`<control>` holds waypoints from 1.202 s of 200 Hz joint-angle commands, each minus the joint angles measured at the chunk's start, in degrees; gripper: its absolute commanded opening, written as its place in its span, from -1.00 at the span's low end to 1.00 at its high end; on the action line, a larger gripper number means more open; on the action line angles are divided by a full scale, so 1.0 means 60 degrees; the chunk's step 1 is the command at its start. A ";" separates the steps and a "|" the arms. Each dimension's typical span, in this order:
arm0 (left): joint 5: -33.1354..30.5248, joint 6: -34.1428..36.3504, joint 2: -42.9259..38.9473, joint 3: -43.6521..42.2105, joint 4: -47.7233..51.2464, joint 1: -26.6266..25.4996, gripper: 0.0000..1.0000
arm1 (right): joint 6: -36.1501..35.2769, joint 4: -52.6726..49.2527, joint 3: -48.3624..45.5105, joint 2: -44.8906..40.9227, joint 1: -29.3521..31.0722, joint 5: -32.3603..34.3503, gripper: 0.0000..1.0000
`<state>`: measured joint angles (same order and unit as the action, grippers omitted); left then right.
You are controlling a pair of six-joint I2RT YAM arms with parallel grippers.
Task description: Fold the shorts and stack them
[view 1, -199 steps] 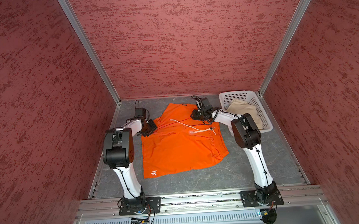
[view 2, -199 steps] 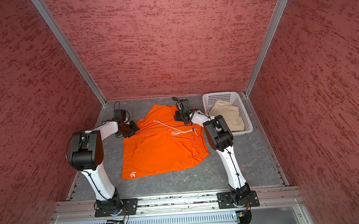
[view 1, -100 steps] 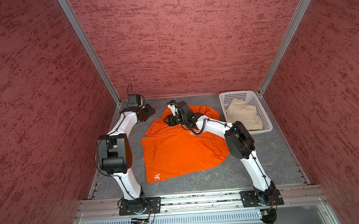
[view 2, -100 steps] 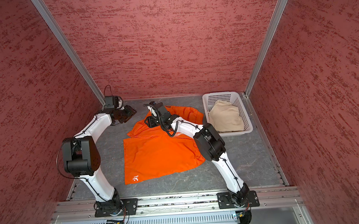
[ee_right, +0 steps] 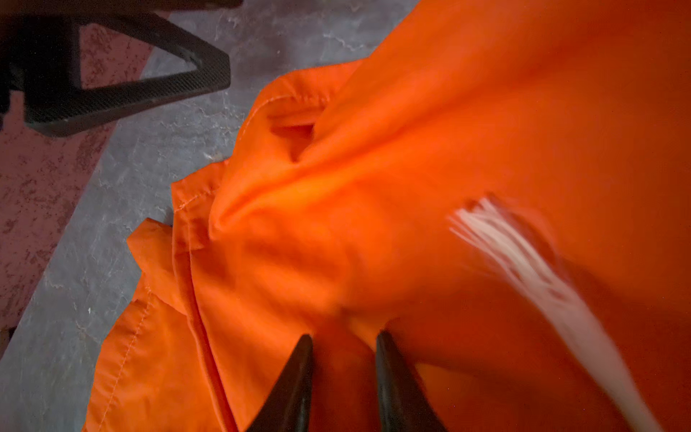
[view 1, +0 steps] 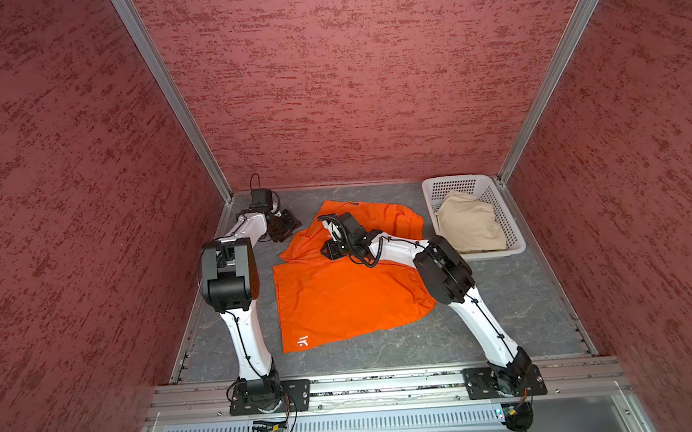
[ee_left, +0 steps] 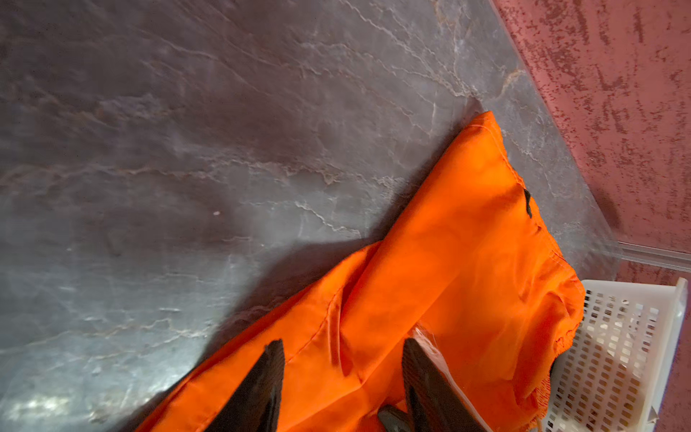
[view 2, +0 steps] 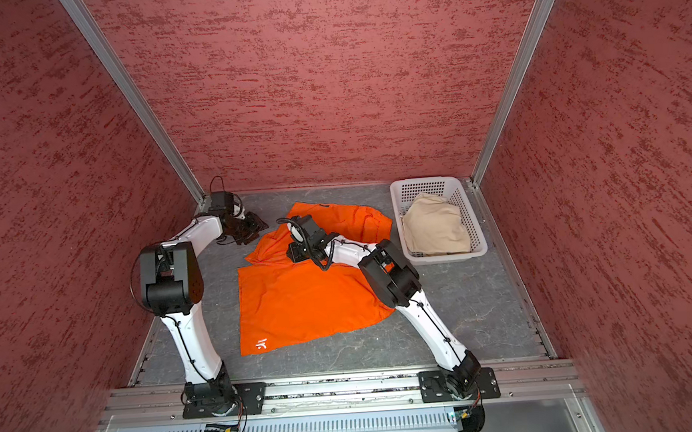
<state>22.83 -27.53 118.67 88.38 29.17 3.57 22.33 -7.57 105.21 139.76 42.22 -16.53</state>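
Orange shorts [view 1: 342, 300] lie on the grey floor [view 1: 510, 318] in both top views, the far part bunched and folded over; beige shorts [view 1: 468, 227] sit in the white basket [view 1: 450, 181] at the far right; the left gripper [view 1: 288, 225] hangs just beside their far-left edge; the right gripper [view 1: 327, 252] is down on the fold.

Left wrist view: the left gripper [ee_left: 343, 342] has its jaws apart and empty above the orange cloth [ee_left: 448, 262].

Right wrist view: the right gripper [ee_right: 344, 335] has its jaws narrowly apart with bunched cloth at the tips; whether they pinch it I cannot tell; the white drawstring [ee_right: 523, 262] is blurred.
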 commanded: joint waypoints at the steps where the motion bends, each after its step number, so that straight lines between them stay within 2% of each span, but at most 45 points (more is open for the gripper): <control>1: 0.0702 0.0169 0.0350 0.0091 -0.0480 -0.0023 0.07 | 0.0140 -0.0159 -0.1145 -0.0600 -0.0019 -0.0062 -0.48; 53: 0.1459 0.0834 0.1182 0.0703 -0.0396 -0.0441 0.11 | 0.0263 0.0827 -0.4152 -0.2091 -0.0005 -0.0312 -0.52; 106: 0.1801 0.1087 0.2097 0.1440 -0.0225 -0.1134 0.10 | 0.0424 0.1246 -0.4719 -0.2361 -0.0005 -0.0628 -0.52; 115: 0.1806 0.1073 0.2292 0.1617 -0.0168 -0.1223 -0.01 | 0.0450 0.1262 -0.4735 -0.2361 -0.0005 -0.0665 -0.52; 142: 0.1661 0.1129 0.2180 0.1777 -0.0073 -0.1481 -0.68 | 0.0490 0.1356 -0.4897 -0.2441 -0.0005 -0.0571 -0.54; 163: 0.0964 0.1335 0.1215 0.1475 0.0057 -0.1685 -0.95 | 0.0529 0.1552 -0.5123 -0.2550 0.0002 -0.0538 -0.55; 170: 0.0603 0.1417 0.0735 0.1344 0.0147 -0.1768 -1.00 | 0.0549 0.1637 -0.5207 -0.2599 -0.0004 -0.0552 -0.56; 202: -0.0919 0.2151 -0.1112 0.0842 0.0488 -0.2427 -1.00 | 0.0661 0.1970 -0.5503 -0.2711 -0.0030 -0.0621 -0.58; 225: -0.1627 0.2634 -0.1456 0.0756 0.0881 -0.3110 -1.00 | 0.0809 0.2310 -0.5728 -0.2897 -0.0087 -0.0744 -0.57; 240: -0.1932 0.2904 -0.1329 0.0595 0.0965 -0.3627 -1.00 | 0.0977 0.2694 -0.6091 -0.3255 -0.0173 -0.0724 -0.42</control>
<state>17.34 -14.81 108.97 93.32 32.67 -14.13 26.39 9.32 72.47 122.72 41.87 -20.45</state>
